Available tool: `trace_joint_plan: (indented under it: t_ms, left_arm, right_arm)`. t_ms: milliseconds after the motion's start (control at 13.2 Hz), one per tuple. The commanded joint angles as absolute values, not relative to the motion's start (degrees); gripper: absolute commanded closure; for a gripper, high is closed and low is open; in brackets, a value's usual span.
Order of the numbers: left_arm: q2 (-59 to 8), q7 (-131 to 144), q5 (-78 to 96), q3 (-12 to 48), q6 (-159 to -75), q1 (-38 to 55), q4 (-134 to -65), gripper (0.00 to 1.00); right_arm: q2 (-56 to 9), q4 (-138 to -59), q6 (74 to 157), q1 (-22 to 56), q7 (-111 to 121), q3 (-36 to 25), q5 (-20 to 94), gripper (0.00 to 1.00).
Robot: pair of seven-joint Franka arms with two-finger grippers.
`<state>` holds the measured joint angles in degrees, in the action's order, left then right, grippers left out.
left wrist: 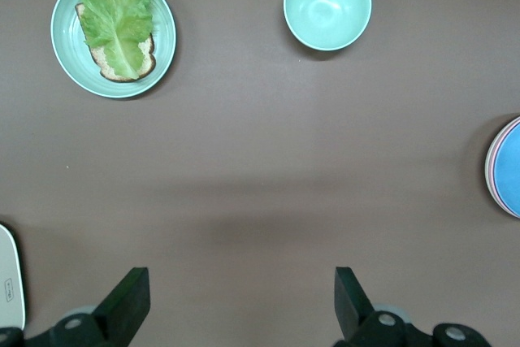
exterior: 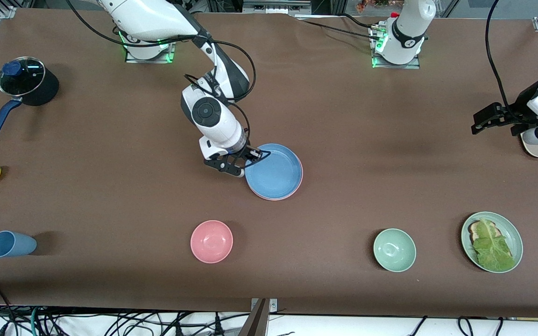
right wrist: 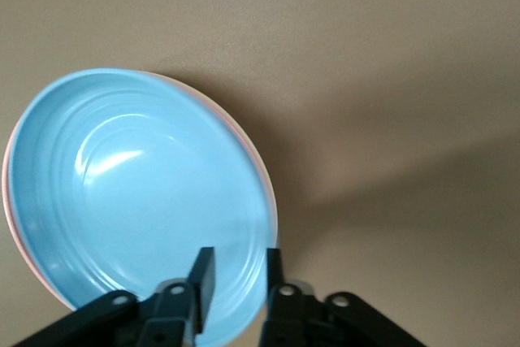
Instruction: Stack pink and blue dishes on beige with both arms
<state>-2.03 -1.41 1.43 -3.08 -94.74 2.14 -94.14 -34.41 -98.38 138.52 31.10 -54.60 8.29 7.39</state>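
Now blue plate (exterior: pixel 276 172) rim between right hand (exterior: pixel 245 158) fingers

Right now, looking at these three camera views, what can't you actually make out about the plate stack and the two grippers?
- Beige plate: mostly hidden; the blue plate covers the stack, with only the pink and beige plate rims showing beneath.
- Right gripper: its fingers straddle the blue plate's rim, but whether they pinch it is unclear in the right wrist view.
- Left gripper: open, waiting at the left arm's end; its body is cut off by the left wrist view's edge.
- Cream object: mostly cut off.
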Motion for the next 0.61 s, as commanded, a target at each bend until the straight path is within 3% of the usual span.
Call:
trace_joint_plan:
  t_ms: [0, 303, 530]
  left_arm:
    - [-2.2, -2.64, 1.93, -3.16, -93.6, 1.85, -93.08, 0.0]
    - [-3.78, -2.64, 1.93, -3.43, -93.69, 1.41, -93.16, 0.0]
    - [-4.39, -2.72, 1.93, -3.34, -93.69, 1.49, -93.08, 0.0]
  right_arm:
    - [-34.11, -96.95, 137.99, 31.11, -54.85, 7.82, 7.38, 0.21]
    - [-28.84, -96.94, 130.8, 30.85, -51.0, 3.35, 6.94, 0.01]
    - [-24.36, -96.86, 124.39, 30.85, -42.04, -2.7, 7.03, 0.0]
